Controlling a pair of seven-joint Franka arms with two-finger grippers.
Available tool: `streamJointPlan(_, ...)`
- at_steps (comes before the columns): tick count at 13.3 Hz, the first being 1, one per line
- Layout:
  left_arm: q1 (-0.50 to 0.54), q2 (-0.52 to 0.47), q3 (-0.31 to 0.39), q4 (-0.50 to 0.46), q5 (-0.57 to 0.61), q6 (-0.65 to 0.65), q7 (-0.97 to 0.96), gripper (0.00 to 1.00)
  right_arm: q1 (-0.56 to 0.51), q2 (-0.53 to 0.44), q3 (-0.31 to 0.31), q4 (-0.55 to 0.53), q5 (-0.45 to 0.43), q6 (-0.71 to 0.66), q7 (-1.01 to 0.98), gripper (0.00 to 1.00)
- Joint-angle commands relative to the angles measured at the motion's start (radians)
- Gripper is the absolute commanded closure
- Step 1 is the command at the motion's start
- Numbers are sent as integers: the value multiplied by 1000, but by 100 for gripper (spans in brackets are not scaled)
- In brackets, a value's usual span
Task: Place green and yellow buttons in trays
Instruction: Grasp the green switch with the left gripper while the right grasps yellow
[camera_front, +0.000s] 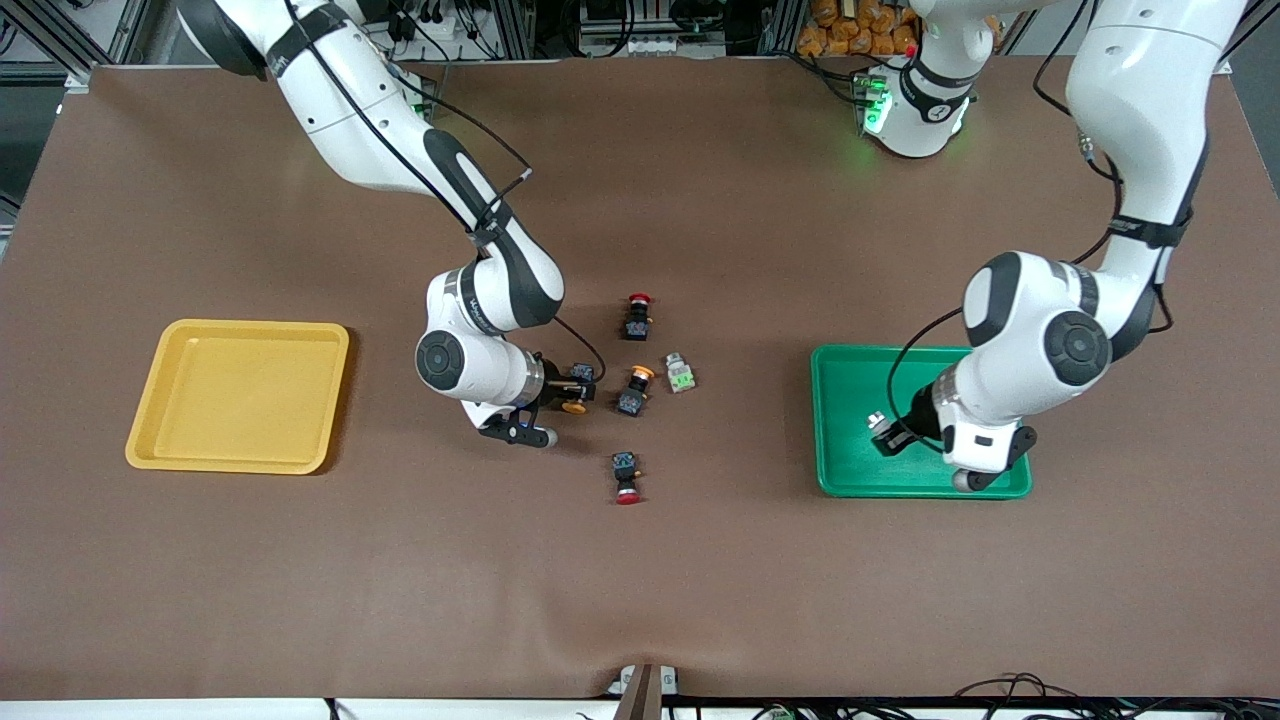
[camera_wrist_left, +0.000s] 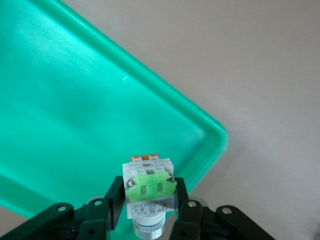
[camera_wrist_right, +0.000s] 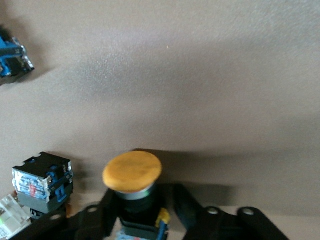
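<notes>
My right gripper (camera_front: 574, 393) is closing on a black button with an orange-yellow cap (camera_front: 573, 406), low over the table between the yellow tray (camera_front: 240, 395) and the loose buttons. In the right wrist view the cap (camera_wrist_right: 132, 172) sits between the fingers of that gripper (camera_wrist_right: 140, 212). My left gripper (camera_front: 884, 434) is shut on a grey-white button with a green face (camera_front: 877, 420) over the green tray (camera_front: 850, 470). The left wrist view shows this button (camera_wrist_left: 149, 186) in the gripper (camera_wrist_left: 149, 205) above the tray floor (camera_wrist_left: 75, 100). A second yellow-capped button (camera_front: 636, 390) and a second green-faced button (camera_front: 680, 373) lie mid-table.
Two red-capped black buttons lie mid-table, one (camera_front: 637, 312) farther from the front camera than the loose pair, one (camera_front: 627, 477) nearer. The right wrist view shows a black button body (camera_wrist_right: 42, 182) close beside the one between the fingers.
</notes>
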Motion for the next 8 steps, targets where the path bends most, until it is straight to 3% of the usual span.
streamJointPlan(1,55,-53,-13,-87,21,-10,97,100,15,-5,-13,-13,20,3,10,100)
streamJointPlan(4,127,-50,-14,-115,21,-10,116,100,-3,-12,-13,-8,22,-23,4,100)
streamJointPlan(8,188,-64,-13,-165,22,-7,215,100,-46,-37,-45,33,9,-203,-20,100)
